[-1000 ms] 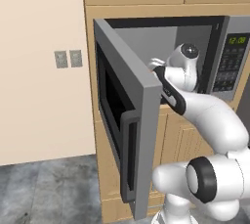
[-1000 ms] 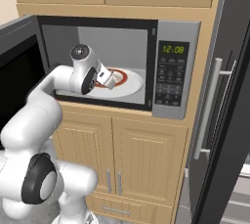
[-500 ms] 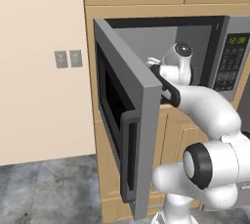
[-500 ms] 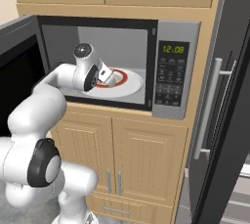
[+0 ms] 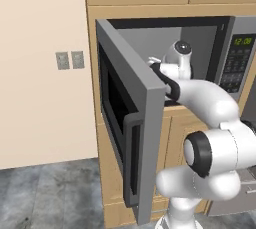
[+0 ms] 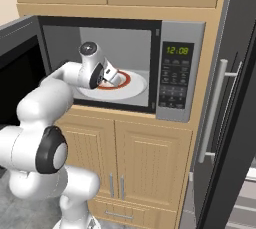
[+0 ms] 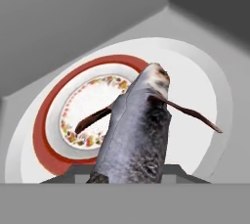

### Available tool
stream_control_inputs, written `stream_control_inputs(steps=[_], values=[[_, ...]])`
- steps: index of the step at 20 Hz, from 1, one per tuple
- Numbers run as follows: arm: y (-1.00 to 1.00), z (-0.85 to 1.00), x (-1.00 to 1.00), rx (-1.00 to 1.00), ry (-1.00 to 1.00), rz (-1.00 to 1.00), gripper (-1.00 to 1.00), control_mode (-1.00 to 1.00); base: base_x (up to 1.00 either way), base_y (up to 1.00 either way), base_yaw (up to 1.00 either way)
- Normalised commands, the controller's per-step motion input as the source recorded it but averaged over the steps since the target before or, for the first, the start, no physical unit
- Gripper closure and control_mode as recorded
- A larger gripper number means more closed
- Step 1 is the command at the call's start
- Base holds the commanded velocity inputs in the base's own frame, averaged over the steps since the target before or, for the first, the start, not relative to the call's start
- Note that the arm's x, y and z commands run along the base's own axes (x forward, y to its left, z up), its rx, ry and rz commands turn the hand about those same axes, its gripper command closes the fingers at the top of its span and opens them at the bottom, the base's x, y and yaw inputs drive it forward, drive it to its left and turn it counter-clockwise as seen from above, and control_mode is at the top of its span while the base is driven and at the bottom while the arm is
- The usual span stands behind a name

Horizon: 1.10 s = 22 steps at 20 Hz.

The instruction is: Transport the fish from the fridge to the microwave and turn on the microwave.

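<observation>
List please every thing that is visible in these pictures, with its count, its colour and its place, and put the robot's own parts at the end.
microwave: one, silver-grey, built in between the tan cabinets; its door stands open to the left.
turntable: one, white, on the microwave floor.
plate: one, white with a red rim and a flowered ring, lying on the turntable.
fish: one, grey with brown fins, held over the plate.
fridge: one, dark grey-black, right of the microwave.
cabinets: tan wood, above and below the microwave.
wall switches: two, grey, on the beige wall.
arm: one, white, reaching into the microwave.
gripper: one, shut on the fish.
</observation>
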Motion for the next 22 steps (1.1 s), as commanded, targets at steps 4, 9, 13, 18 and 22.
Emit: stream_control_inputs(steps=[4,9,13,18,22], values=[[0.01,-0.08,0.27,0.00,0.00,0.00,1.00,-1.00,0.00,0.00,0.00],[0.02,-0.11,0.23,0.00,0.00,0.00,1.00,-1.00,0.00,0.00,0.00],[0.05,-0.15,0.21,0.00,0.00,0.00,1.00,-1.00,0.00,0.00,0.00],[0.05,-0.14,0.16,0.00,0.00,0.00,1.00,-1.00,0.00,0.00,0.00],[0.03,-0.08,0.14,0.00,0.00,0.00,1.00,-1.00,0.00,0.00,0.00]])
